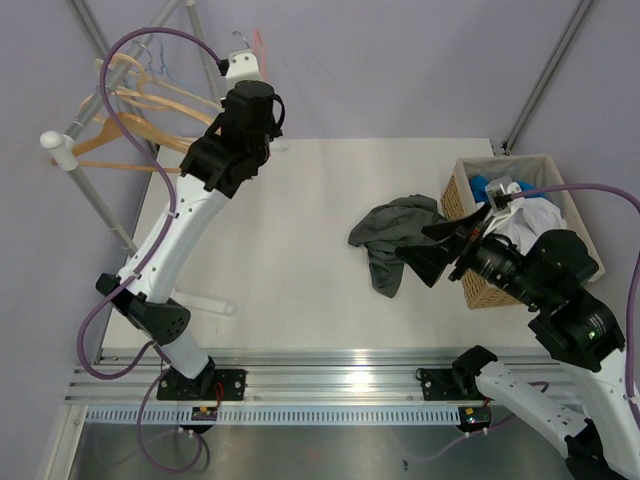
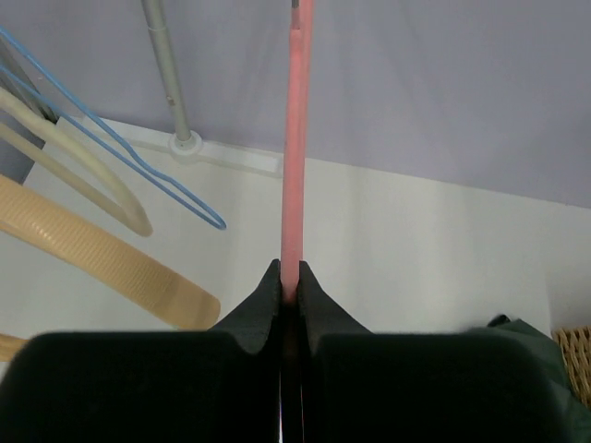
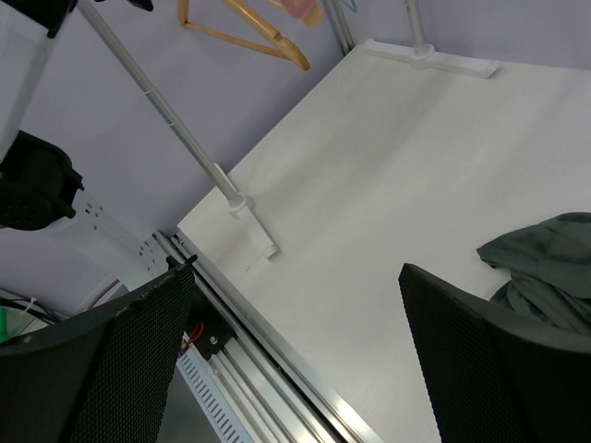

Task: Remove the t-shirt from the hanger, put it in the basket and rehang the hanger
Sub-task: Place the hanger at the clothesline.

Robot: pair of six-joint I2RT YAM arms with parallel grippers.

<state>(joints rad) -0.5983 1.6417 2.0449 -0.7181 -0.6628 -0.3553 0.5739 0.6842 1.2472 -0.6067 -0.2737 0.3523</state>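
Note:
The grey-green t-shirt lies crumpled on the white table, right of centre, with no hanger in it. Its edge also shows in the right wrist view and the left wrist view. My left gripper is raised at the back left by the clothes rack, shut on a thin pink hanger that rises straight from between its fingers. My right gripper hovers open beside the shirt's right edge, with nothing between its fingers.
Several wooden hangers and a blue wire hanger hang on the rack's pole at the back left. A wicker basket holding clothes stands at the right. A metal rail runs along the near edge.

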